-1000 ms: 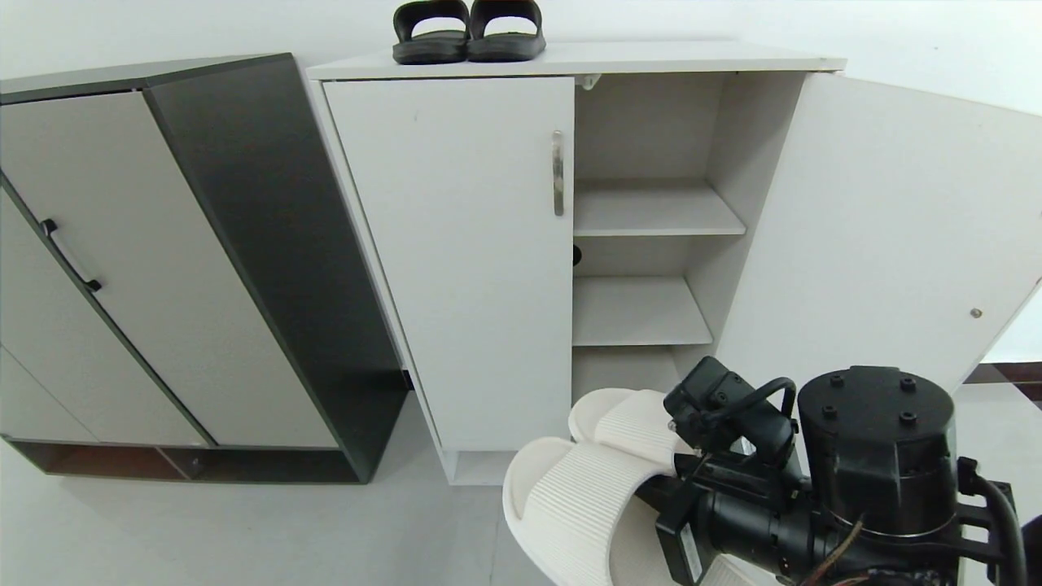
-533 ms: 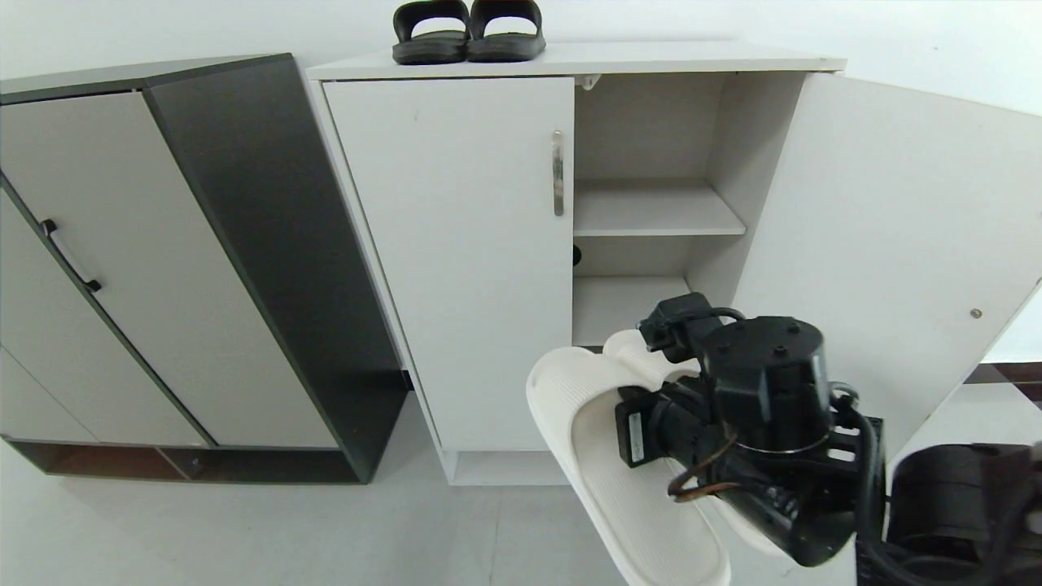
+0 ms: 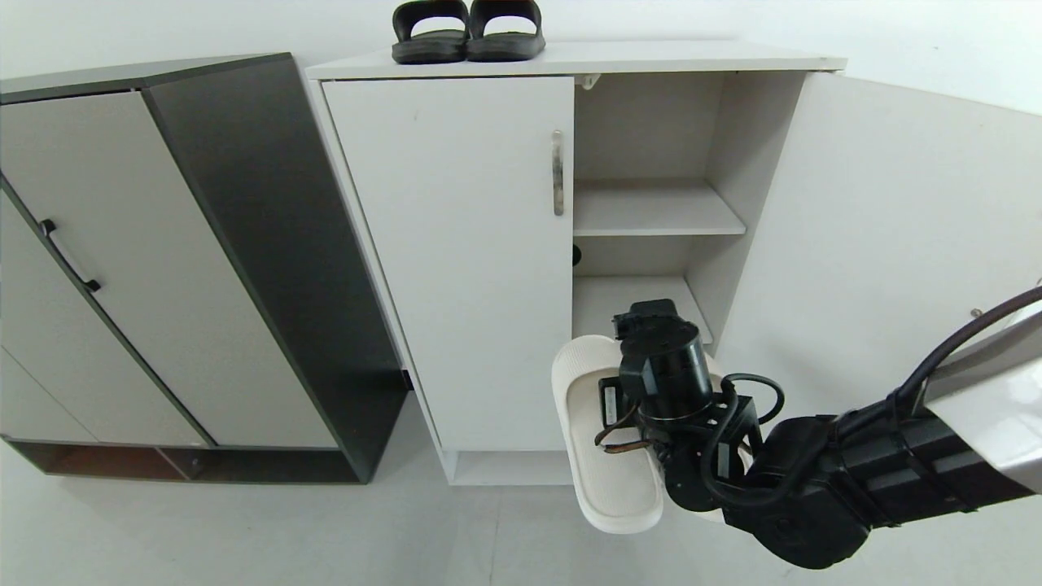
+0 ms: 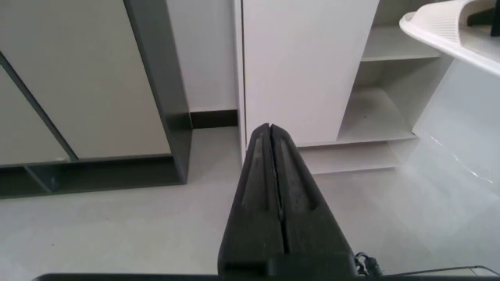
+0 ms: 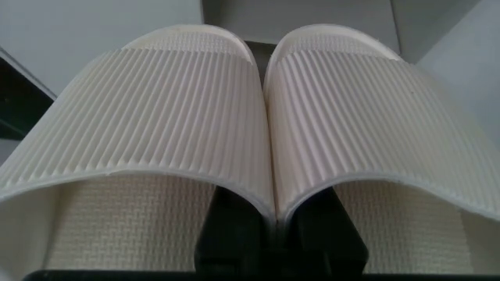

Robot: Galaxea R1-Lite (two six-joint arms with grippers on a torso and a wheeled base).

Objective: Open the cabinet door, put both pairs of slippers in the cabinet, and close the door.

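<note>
The cabinet (image 3: 448, 244) has its right door (image 3: 879, 228) swung wide at 3 o'clock, leaving the shelves (image 3: 643, 207) free. The right claw (image 5: 277, 242) grips the white slippers (image 3: 602, 439) by their straps, low at 6 o'clock before the opening. The black slippers (image 3: 468, 31) rest on top at 12 o'clock. The left claw (image 4: 269, 195) is pressed together.

No legible text or numbers

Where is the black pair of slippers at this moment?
In the head view, the black slippers sit side by side on top of the white cabinet, toward its left end, above the closed left door.
</note>
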